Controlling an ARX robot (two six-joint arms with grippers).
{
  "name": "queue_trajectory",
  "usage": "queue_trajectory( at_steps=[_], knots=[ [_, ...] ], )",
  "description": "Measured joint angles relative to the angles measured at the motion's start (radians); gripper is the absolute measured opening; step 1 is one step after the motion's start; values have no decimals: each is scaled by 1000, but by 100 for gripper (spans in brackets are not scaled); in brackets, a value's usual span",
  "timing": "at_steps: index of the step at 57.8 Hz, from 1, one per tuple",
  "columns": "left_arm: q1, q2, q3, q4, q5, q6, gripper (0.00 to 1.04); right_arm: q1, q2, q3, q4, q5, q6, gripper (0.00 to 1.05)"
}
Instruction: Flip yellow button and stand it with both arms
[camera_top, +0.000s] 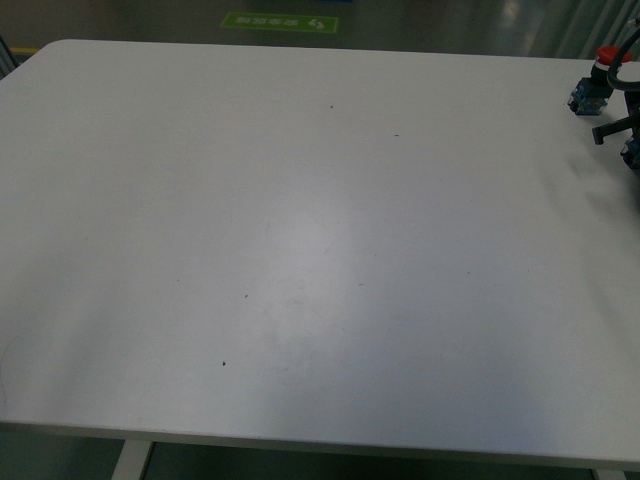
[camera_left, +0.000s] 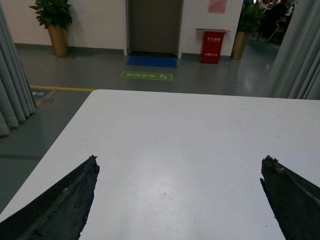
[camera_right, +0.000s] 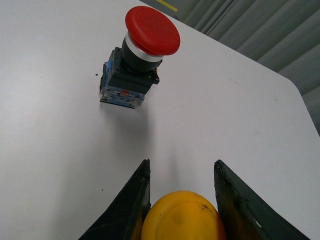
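While the left claw (camera_left: 180, 200) is hovering spread wide over bare white table (camera_left: 190, 140), the right claw (camera_right: 182, 172) is clamping the yellow button (camera_right: 181, 216) by its cap, fingers touching both sides. The red button (camera_right: 137, 60) is standing upright just ahead of its tips, apart.
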Motion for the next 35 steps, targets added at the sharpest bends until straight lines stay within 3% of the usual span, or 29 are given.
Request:
queue_trajectory(
  at_steps=[19, 35],
  knots=[
    [0, 0, 0, 0, 0, 0, 98, 10, -6, 1, -22, -9, 1, 33],
    [0, 0, 0, 0, 0, 0, 98, 17, -15, 1, -31, -21, 23, 80]
  ],
)
